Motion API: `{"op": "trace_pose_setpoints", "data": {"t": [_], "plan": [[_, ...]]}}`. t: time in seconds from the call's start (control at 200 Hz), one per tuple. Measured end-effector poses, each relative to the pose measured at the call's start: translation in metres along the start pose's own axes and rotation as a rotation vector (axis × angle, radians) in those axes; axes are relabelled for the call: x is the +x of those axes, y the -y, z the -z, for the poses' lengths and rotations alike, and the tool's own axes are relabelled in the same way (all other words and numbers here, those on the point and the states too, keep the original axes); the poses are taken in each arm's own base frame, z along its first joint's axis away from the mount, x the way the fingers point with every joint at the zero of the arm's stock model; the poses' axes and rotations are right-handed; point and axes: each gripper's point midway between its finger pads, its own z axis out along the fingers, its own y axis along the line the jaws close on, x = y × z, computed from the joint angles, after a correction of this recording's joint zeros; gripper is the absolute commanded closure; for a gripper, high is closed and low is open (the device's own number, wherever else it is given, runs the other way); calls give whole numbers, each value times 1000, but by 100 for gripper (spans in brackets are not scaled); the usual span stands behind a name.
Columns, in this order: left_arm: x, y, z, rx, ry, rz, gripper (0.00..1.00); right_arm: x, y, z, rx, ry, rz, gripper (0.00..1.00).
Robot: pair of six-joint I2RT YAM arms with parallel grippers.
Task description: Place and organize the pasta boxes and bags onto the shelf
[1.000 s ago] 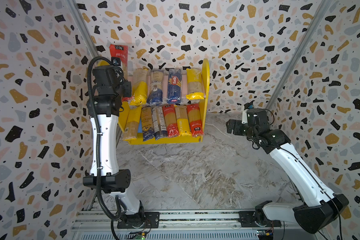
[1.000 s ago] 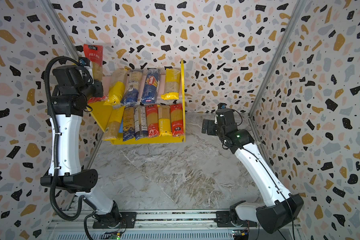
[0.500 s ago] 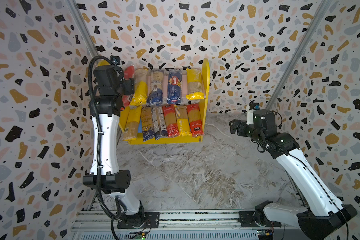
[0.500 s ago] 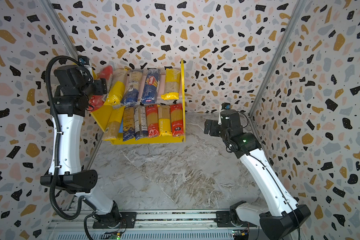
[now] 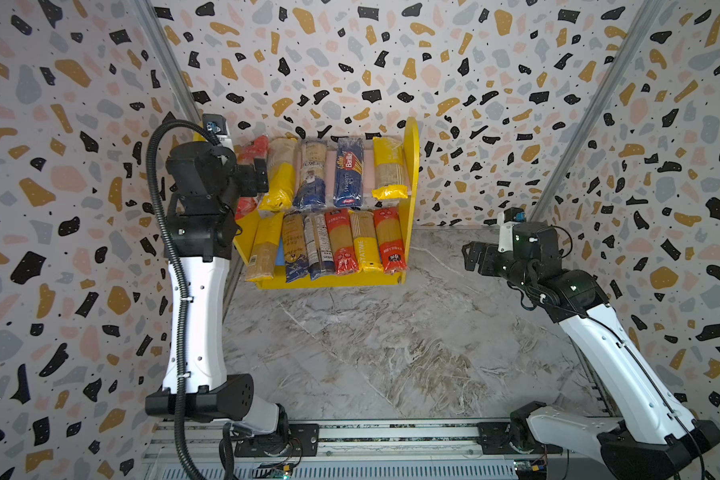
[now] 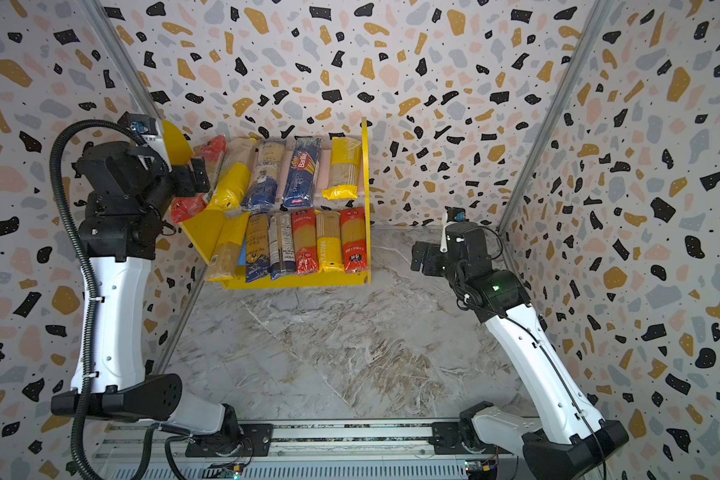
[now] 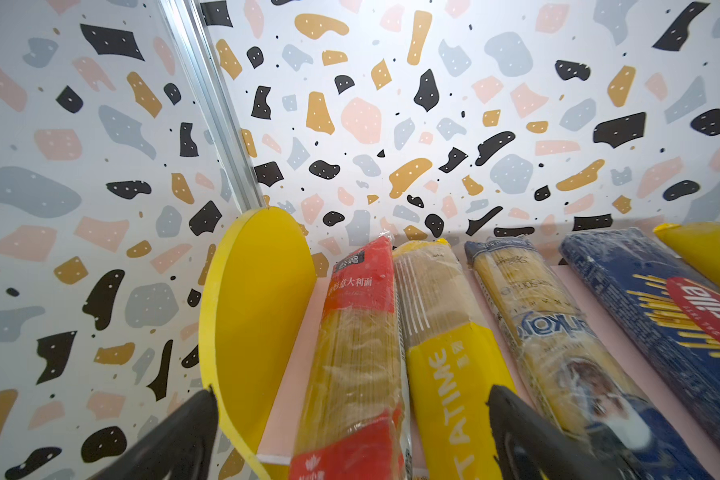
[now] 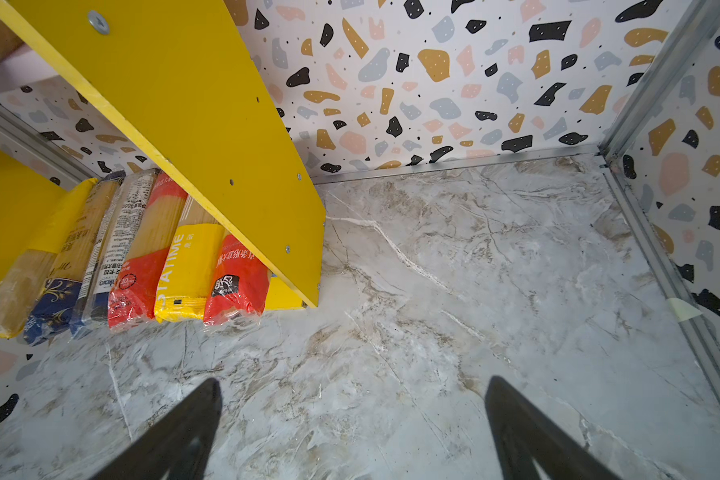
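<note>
Terrazzo walls [image 5: 391, 62] back the shelf [image 5: 410, 166] with Barilla pack [image 5: 348, 172] and TATIME pack [image 7: 454, 395]; left fingers [image 7: 171, 436], right fingers [image 8: 175, 432] wide, empty.

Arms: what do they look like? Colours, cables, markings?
Both arms: white shells, black joints and bases. Left arm carries a thick ribbed black hose; right arm a thin black cable and a green light. Left pincer and right pincer: black tapered fingers.

Pasta packs [image 5: 337, 245] on the shelf's [image 5: 410, 166] two boards.
Upper board [image 5: 329, 166]: five packs side by side, the Barilla pack [image 5: 348, 172] fourth from the shelf's left end; lower board [image 5: 279, 254]: six; the desk [image 5: 391, 353] lies before the shelf.
</note>
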Motion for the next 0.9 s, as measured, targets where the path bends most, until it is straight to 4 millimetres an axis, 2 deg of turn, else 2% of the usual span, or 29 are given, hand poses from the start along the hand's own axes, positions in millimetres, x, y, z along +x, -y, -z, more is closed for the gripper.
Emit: {"op": "trace_pose_setpoints", "data": {"t": [0.215, 0.35, 0.42, 0.496, 0.581, 0.726, 0.801, 0.896], "plan": [[36, 15, 47, 81, 14, 69, 1, 15, -3, -8, -13, -35, 13, 1], [67, 28, 59, 127, -4, 108, 1, 31, -5, -15, -3, -69, 40, 1], [96, 37, 60, 150, -35, 136, 0, 42, -7, -20, 7, -85, 63, 1], [136, 50, 61, 168, -90, 162, 1, 59, -5, -26, 27, -107, 83, 1], [183, 74, 64, 194, -166, 162, 0, 81, 0, -35, 60, -146, 106, 1], [239, 108, 69, 210, -256, 106, 0, 115, 9, -49, 112, -203, 141, 1], [253, 117, 71, 200, -277, 95, 1, 130, 12, -55, 128, -215, 157, 1], [250, 121, 72, 177, -227, 130, 1, 150, 14, -61, 148, -212, 208, 1]]}}
